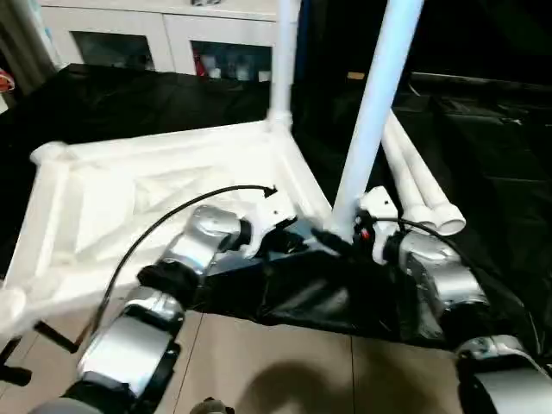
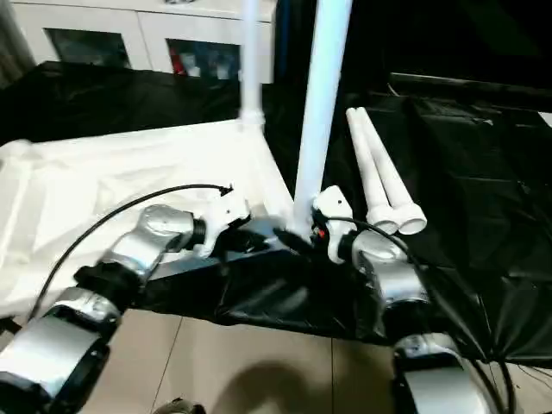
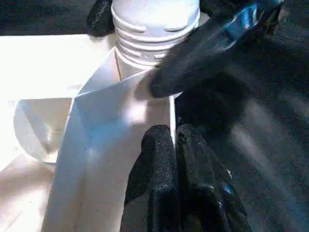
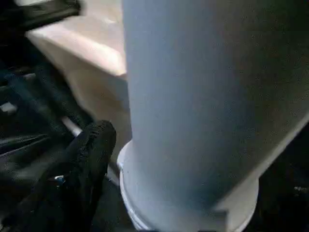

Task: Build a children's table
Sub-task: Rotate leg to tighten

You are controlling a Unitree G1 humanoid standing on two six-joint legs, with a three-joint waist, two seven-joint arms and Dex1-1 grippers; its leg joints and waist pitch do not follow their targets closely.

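Black right hand (image 1: 338, 239) around upright leg (image 1: 371, 112)

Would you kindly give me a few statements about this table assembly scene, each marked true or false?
1. Two long white tapered tubular legs lie side by side on the black sheet. True.
2. The white plastic rectangular table top lies with its ribbed underside facing up. True.
3. All four legs already stand in the corner sockets. False: two stand upright, the far one and the near one.
4. The left gripper is wide open. False: its fingers are pressed together over the top's edge.
5. The right gripper is at the foot of the near upright leg. True.
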